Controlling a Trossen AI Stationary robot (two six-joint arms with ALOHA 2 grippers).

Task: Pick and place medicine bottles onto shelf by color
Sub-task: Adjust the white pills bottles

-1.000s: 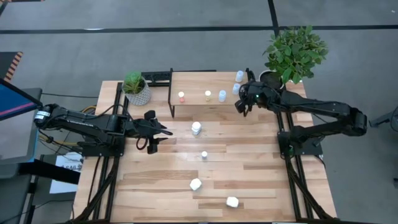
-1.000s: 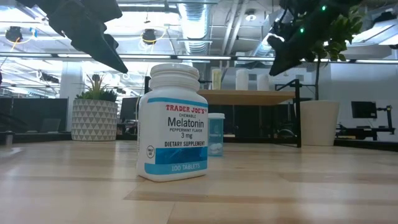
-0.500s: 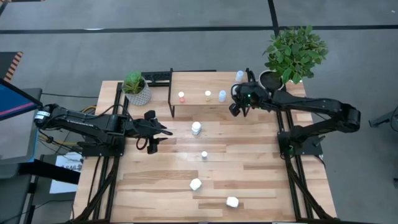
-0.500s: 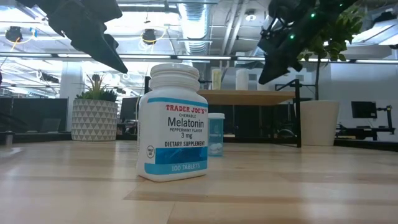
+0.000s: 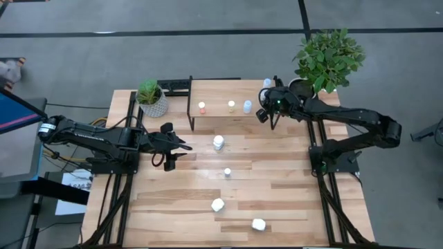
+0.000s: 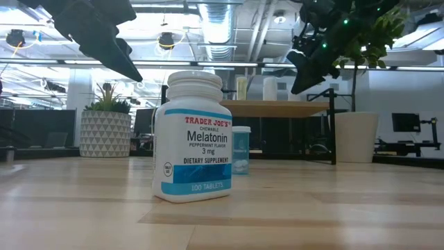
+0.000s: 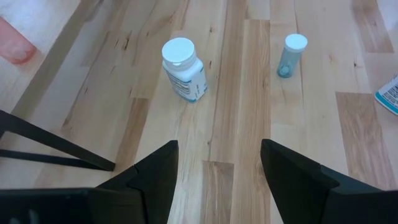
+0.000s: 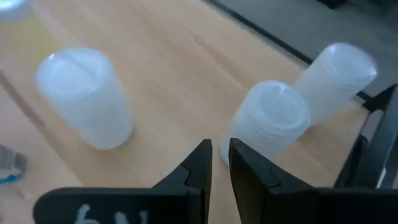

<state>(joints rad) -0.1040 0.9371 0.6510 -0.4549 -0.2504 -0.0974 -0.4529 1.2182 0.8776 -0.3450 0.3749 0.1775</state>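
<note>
The shelf (image 5: 225, 91) stands at the table's far middle. On it are an orange bottle (image 5: 202, 107), a yellow one (image 5: 231, 106) and pale ones (image 5: 247, 106) (image 5: 267, 83). My right gripper (image 5: 264, 116) hovers over the shelf's right end. Its fingers (image 8: 221, 152) show only a narrow gap with nothing in it, just short of a pale bottle (image 8: 270, 118). My left gripper (image 7: 219, 155) waits open above the table's left middle. Beyond it stand a white bottle (image 7: 183, 68) and a small pale-blue one (image 7: 291, 55).
Two white bottles stand upright near the front edge (image 5: 217, 205) (image 5: 258, 224). A small potted plant (image 5: 151, 97) stands left of the shelf and a large leafy plant (image 5: 327, 59) at the far right. The shelf's black leg (image 8: 373, 143) is close to my right gripper.
My right gripper has shifted toward the table's left edge over the shelf's right end and sunk a little. The gap between its fingers is unchanged. The bottles have stayed where they were.
</note>
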